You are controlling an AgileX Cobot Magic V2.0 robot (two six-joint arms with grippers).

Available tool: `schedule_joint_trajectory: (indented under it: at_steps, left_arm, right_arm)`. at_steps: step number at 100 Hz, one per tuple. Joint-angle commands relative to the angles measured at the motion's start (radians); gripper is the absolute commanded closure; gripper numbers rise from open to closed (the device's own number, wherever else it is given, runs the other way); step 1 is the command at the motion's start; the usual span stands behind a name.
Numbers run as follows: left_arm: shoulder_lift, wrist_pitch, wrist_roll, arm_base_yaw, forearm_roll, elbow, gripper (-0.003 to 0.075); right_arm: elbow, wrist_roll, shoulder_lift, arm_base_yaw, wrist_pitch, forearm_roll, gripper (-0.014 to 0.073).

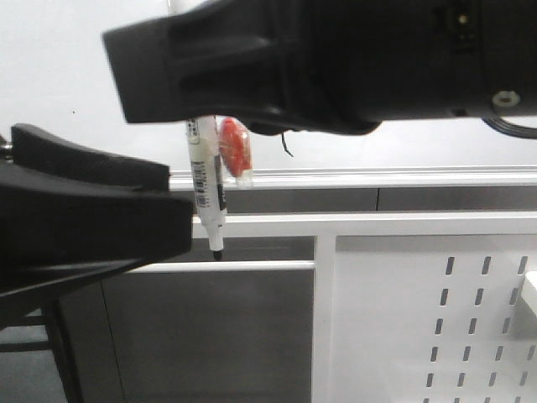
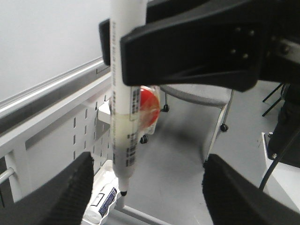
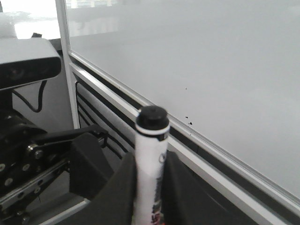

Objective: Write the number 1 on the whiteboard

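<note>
right gripper clamped on marker | left gripper spread apart | front view alone shows stroke | whiteboard rail just beside marker

A lab or office room: wall whiteboard, perforated metal panel, wheeled chair.

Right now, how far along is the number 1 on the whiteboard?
Possibly done: a short black hooked mark shows on the whiteboard under the arm, mostly hidden. In hand: the right gripper clamps the marker, tip down, below the board's rail and off the surface. The left gripper is open. Left: passing the marker to the left gripper.
</note>
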Motion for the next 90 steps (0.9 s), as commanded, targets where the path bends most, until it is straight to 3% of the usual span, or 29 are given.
schedule_joint_trajectory:
  at_steps: [1,70,90]
  left_arm:
    - [-0.024,-0.21,-0.009,-0.012,-0.069,-0.029,0.0269]
    - [-0.02,-0.21,-0.007,-0.012,-0.095,-0.033,0.027]
    - [-0.02,-0.21,-0.007,-0.012,-0.102,-0.033,0.0309]
  right_arm:
    - [-0.032,-0.002,-0.017,-0.005,-0.092,-0.038,0.0662]
    - [-0.056,0.057,-0.015,-0.004,-0.109,-0.124,0.0662]
    - [-0.056,0.064,-0.015,-0.004,-0.115,-0.133,0.0662]
